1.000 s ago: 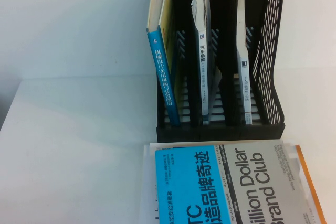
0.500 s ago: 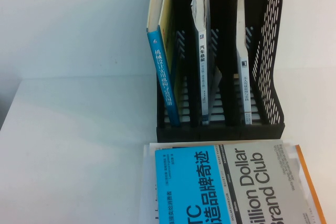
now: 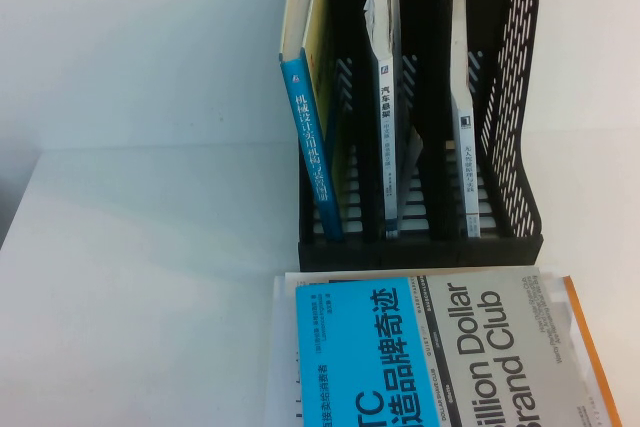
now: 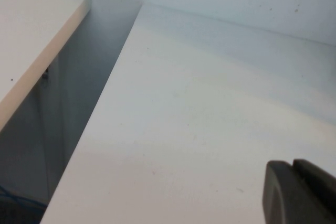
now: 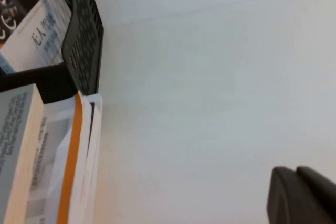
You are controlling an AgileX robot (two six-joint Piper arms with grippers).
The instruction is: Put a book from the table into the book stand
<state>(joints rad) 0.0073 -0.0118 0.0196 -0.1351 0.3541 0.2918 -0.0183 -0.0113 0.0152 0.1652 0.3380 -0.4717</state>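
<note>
Three books in the stand: each stands upright in its own slot of the black book stand (image 3: 515, 97), spine toward the camera in the high view
Left slot: a blue-spined book (image 3: 312, 152) with white Chinese characters, leaning slightly
Middle slot: a book with a pale spine (image 3: 387, 137), its pages fanned at the top
Right slot: the book (image 3: 462, 117), thin and white, standing beside the perforated right wall; the right wrist view shows its white cover (image 5: 39, 35) with a black Chinese title and a dark dashboard picture
Book stand: at the far side of the white table (image 3: 150, 297), right of centre
Stack in front: a blue-and-grey "Billion Dollar Brand Club" book (image 3: 440, 347) lies flat on top of paler books, one with an orange edge (image 3: 590, 347); the stack sits just in front of the stand's base
Left gripper (image 4: 296, 192): only a dark tip shows in the left wrist view, above bare table near its edge; spread or pressed together cannot be told
Right gripper (image 5: 299, 195): only a dark tip shows in the right wrist view, above bare table, well apart from the stack and stand; its state cannot be told either
</note>
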